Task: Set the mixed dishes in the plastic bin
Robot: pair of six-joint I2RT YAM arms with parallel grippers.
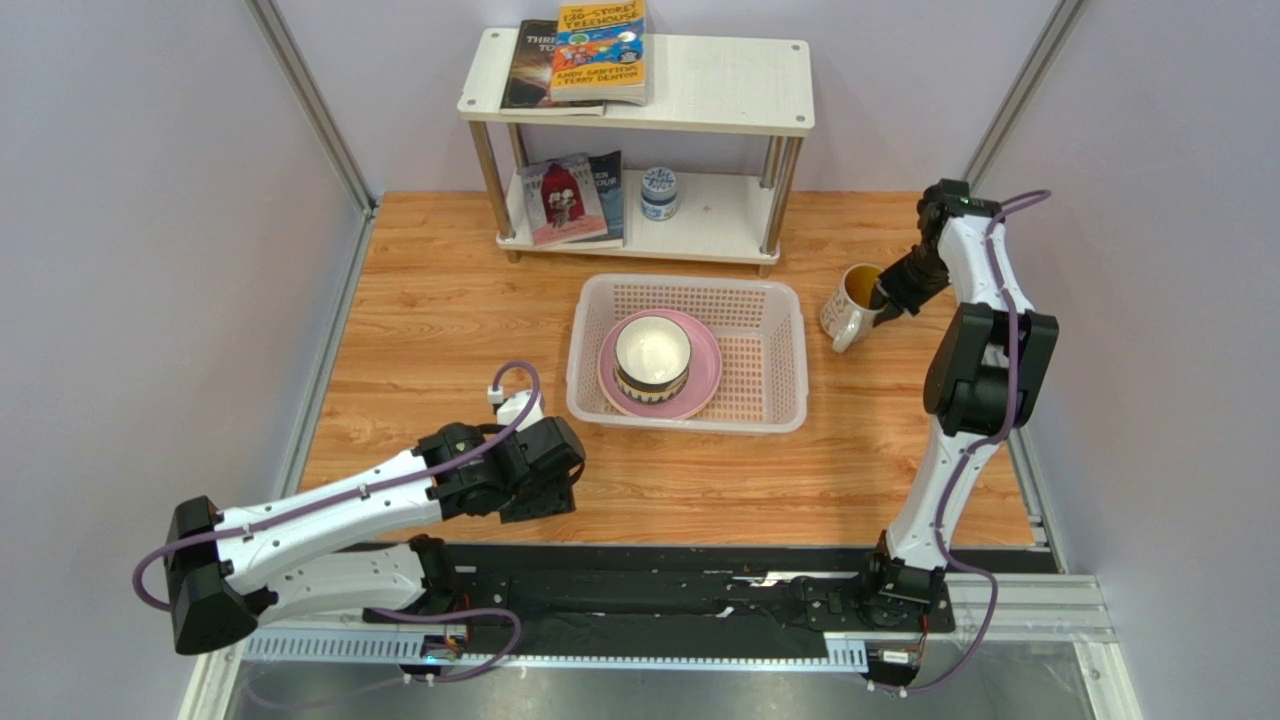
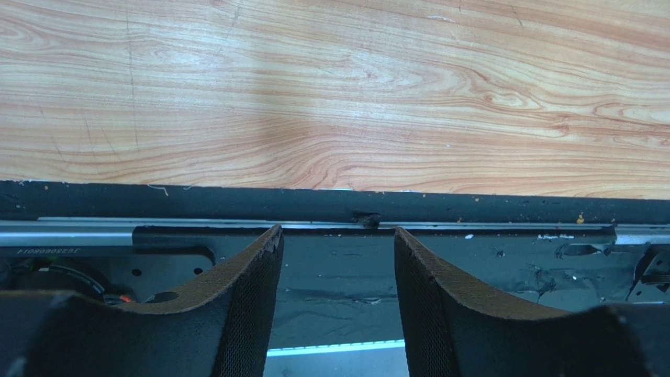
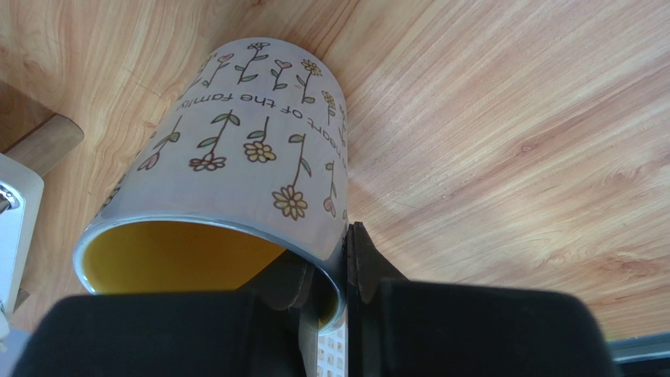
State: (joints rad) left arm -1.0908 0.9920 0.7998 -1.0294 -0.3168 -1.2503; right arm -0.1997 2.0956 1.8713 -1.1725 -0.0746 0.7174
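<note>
Mug, yellow inside and flowered outside, is tipped just to the right of the plastic bin and apart from it. Its rim is pinched between the right fingers, one inside and one outside. Inside the bin a patterned bowl rests on a pink plate. Left fingers stand well parted and empty, low over the near edge of the worktop.

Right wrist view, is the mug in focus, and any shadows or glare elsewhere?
Right wrist view: mug sharp, lettering readable; right hand dark, slightly soft. Left wrist view: faint shadow band on the table. Top view: even light, no glare.
</note>
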